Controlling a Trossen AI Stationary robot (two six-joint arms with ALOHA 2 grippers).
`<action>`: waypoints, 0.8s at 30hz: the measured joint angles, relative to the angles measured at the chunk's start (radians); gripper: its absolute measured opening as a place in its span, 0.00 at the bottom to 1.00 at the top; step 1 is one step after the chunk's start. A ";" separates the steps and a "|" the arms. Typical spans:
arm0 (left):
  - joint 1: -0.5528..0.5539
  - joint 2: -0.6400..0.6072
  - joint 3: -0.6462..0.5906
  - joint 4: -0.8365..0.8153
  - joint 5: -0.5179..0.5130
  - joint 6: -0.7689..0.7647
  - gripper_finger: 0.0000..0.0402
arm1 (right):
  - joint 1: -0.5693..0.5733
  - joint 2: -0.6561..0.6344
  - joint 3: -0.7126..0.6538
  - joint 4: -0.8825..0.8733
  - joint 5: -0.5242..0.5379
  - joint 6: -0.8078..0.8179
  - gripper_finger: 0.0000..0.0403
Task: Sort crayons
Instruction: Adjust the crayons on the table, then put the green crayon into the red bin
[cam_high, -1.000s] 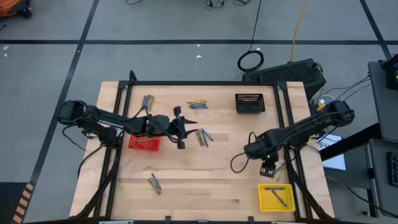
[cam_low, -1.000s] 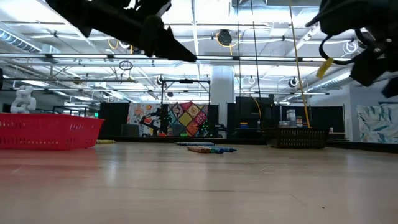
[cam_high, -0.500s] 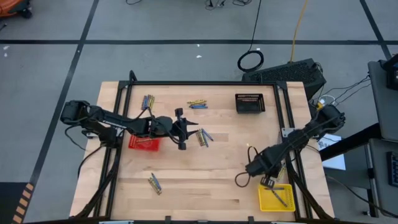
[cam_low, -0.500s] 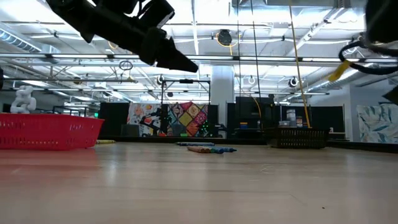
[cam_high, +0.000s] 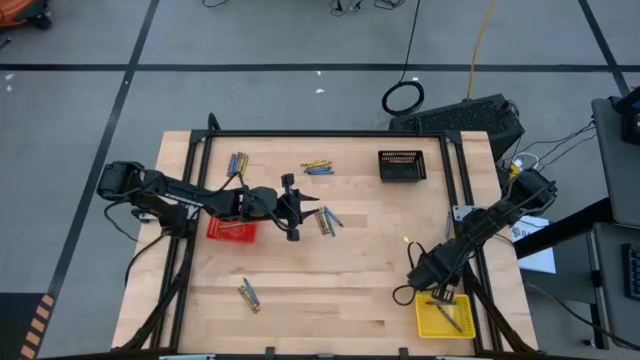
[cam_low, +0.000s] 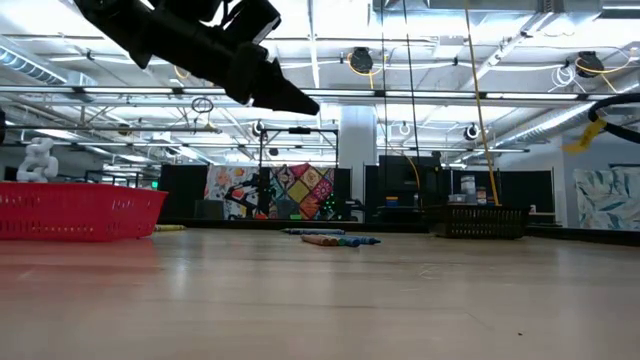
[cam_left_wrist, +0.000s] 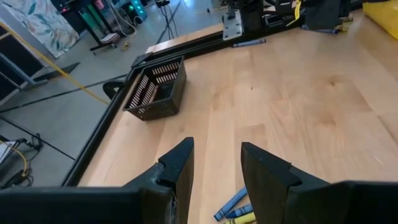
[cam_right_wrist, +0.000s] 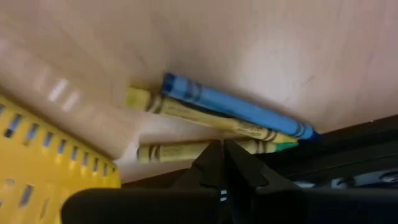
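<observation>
Right gripper (cam_high: 437, 294) is seen at about 4 o'clock on the bench (cam_high: 340, 270), hung just above the rim of the yellow basket (cam_high: 443, 317); its fingers are drawn fully together and nothing is seen clamped between them. Two grey-brown crayons (cam_high: 447, 316) are already lying in that basket. Judged: the gripper is placed here because a small cluster of crayons (cam_right_wrist: 217, 121) lies just beside the basket, against the bench's dark rail (one blue, two yellow, a green tip showing); sorting into the nearest basket would be shortest from this spot.

Left gripper (cam_high: 291, 207) is held above bench centre, fingers parted to a middling gap, nothing held. A loose group of crayons (cam_high: 327, 220) lies just at 3 o'clock of it, and is probably what it is lined up for. The red basket (cam_high: 231, 229) sits under the left arm at 9 o'clock.

Farther off: a small group of crayons (cam_high: 248, 294) at 7 o'clock, a bundle (cam_high: 238, 162) at 11 o'clock, another (cam_high: 318, 166) at 12 o'clock, the black basket (cam_high: 402, 165) at 1 o'clock.

Surface: pale wood planks, framed by dark rails. Beyond: grey floor with dark tape lines, a coiled cable, a high hall with ceiling trusses and lamps.
</observation>
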 joint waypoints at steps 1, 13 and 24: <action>0.000 0.000 0.000 0.002 0.000 -0.001 0.34 | 0.002 0.000 -0.005 0.000 0.001 0.000 0.00; 0.000 0.000 0.000 0.020 0.000 -0.002 0.34 | -0.010 0.000 -0.002 0.034 0.098 0.002 0.00; 0.000 0.000 0.000 0.021 0.000 -0.007 0.34 | -0.029 -0.091 0.045 -0.030 0.300 0.098 0.00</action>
